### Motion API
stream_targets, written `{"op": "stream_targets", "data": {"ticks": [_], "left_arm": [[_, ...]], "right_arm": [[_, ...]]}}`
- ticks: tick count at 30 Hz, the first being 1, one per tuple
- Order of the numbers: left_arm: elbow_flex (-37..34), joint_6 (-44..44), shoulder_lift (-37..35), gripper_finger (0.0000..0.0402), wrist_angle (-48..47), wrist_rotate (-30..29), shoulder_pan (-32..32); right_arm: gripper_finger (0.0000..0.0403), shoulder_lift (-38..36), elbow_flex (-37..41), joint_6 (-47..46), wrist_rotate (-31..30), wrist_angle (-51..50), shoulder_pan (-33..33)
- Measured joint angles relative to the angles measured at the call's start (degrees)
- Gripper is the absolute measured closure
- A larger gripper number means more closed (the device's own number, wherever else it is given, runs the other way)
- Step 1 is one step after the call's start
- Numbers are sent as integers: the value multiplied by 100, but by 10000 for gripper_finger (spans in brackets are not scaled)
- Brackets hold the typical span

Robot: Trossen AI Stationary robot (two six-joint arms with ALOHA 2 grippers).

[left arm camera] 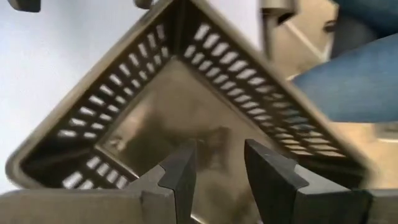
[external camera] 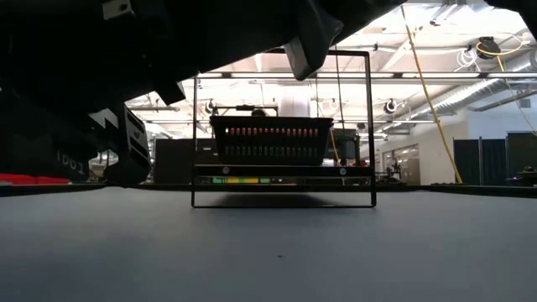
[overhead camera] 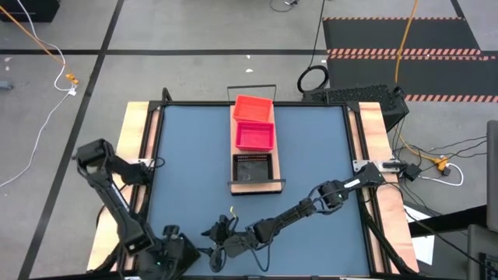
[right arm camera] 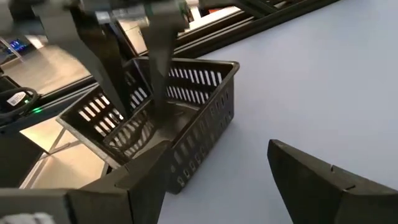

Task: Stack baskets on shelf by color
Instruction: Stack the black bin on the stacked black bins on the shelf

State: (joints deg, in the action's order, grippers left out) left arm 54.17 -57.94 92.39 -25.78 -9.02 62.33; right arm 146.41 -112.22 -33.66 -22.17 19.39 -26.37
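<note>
**Step in hand:** last pickup. Loose black basket [right arm camera: 199,118] sits at the table's [overhead camera: 311,148] 6 o'clock edge, tipped up on one side. The left gripper [left arm camera: 217,163] has both fingers over its inside, not pinching its wall. The right gripper [right arm camera: 217,152] is just beside it, claw spread wide and holding nothing.

**Shelf** [overhead camera: 257,185]**:** mid-table, running 12 to 6. It carries the orange basket [overhead camera: 253,107] at 12, the pink-red basket [overhead camera: 255,134] in the middle and the shelved black basket [overhead camera: 253,166] at 6.

**Next move, judged:** lift, level, carry toward 12, nest black into black.

**In the way:** wire frame [external camera: 369,126] upright at the shelf's 6 o'clock end, so approach from above. The right arm slants from 3 to 6, close to the route.
</note>
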Motion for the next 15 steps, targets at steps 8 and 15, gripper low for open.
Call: {"op": "stream_targets", "data": {"ticks": [8,15], "left_arm": [[0,195,545,266,30,-260,-426],[2,550,724,266,121,-326,-824]], "right_arm": [[140,0,0,290,537,80,87],[140,0,0,311,734,145,134]]}}
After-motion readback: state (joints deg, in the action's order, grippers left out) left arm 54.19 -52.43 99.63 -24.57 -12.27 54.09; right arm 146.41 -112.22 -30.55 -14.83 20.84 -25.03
